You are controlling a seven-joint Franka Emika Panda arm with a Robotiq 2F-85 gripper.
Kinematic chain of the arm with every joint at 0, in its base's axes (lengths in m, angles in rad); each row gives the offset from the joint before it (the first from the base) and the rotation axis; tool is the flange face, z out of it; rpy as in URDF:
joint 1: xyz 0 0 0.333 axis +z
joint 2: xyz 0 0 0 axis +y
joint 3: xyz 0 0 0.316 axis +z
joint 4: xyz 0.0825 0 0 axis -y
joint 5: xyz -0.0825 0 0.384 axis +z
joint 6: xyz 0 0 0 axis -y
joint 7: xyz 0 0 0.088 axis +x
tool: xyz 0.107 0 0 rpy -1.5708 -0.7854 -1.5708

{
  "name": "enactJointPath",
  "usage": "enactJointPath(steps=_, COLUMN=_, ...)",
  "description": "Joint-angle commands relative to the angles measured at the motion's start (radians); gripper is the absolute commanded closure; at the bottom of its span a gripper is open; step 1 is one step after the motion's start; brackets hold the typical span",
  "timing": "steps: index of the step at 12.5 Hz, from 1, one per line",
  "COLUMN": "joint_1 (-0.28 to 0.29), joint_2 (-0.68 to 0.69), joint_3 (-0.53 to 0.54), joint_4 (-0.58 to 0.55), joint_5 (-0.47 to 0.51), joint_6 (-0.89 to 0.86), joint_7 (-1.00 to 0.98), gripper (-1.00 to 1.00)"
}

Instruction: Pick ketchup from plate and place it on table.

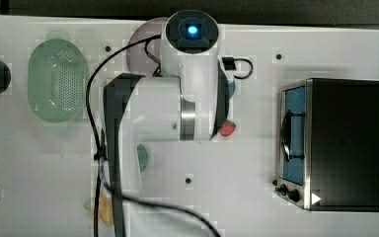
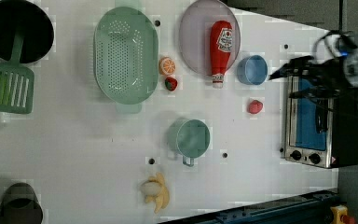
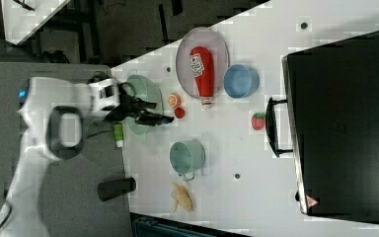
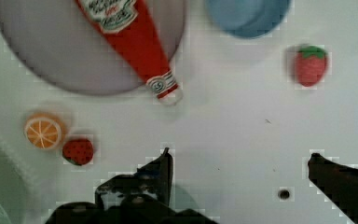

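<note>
One arm covered the middle of the top view, its white links hiding most of the plate (image 1: 140,37) at the far edge of the white table (image 1: 246,207); a black toaster oven (image 1: 345,143) sat at the top view's right and a green perforated basket (image 1: 58,81) at the top view's left. In the left view the ketchup (image 2: 220,49) lay flat on the plate (image 2: 193,37), long axis up and down the frame, white label with red print too small to read, cap end jutting just past the rim beside a blue dish (image 2: 252,70); the gripper (image 2: 284,81) hung over the middle of the table with its jaws apart and nothing between them. In the right view the bottle (image 3: 203,74) lay likewise, cap toward the frame's bottom, and dark floor lay beyond the table. In the wrist view the gripper (image 4: 240,163) stood spread wide over bare tabletop, the ketchup (image 4: 135,39) slanting off the plate (image 4: 51,60), a strawberry (image 4: 310,65) well apart.
</note>
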Motion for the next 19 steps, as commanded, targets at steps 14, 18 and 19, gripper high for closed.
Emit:
enactJointPath(steps=14, joint_1=0.054, joint_2=0.476, joint_3=0.002, joint_4=0.19, joint_5=-0.116, joint_6=0.469, joint_7=-0.393, gripper=-1.0)
enactJointPath(steps=18, joint_1=0.058, joint_2=0.556, joint_3=-0.009, joint_4=0.237, joint_5=-0.167, joint_6=0.516, joint_7=-0.393, gripper=-1.0)
enactJointPath(steps=19, joint_1=0.058, joint_2=0.575, joint_3=-0.01, joint_4=0.241, joint_5=-0.172, joint_6=0.541, joint_7=-0.393, gripper=-1.0)
